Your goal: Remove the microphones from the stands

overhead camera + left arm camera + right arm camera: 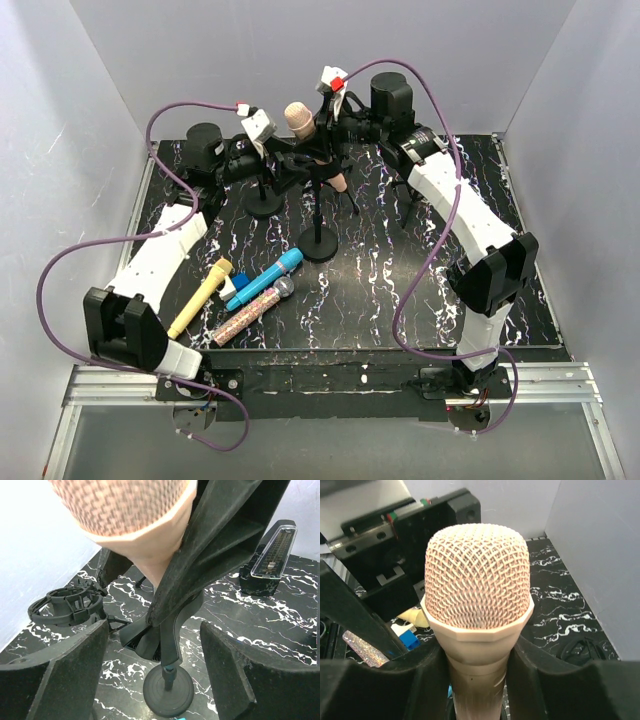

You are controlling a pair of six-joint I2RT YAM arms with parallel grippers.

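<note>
- We find the microphone (298, 118) clipped in the stand (318, 243) on the counter (420, 290), long axis tilted, head uppermost.
- The right hand (477, 680) is nearer, clamped on its handle just below the head.
- The left hand (155, 645), fingers apart, straddles the stand's stem.

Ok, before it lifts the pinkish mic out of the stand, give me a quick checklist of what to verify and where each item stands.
1. Hold on the microphone: ok, the right gripper has its fingers against both sides of the handle, just under the head.
2. Firmness of that hold: cannot tell.
3. Seating in the stand: ok, the microphone is not yet freed.
4. Bracing the stand: not ok, the left gripper is open on either side of the pole, not touching it.
5. Space around the stand's base: ok, the loose microphones lie apart from it, nearer the left arm.
</note>
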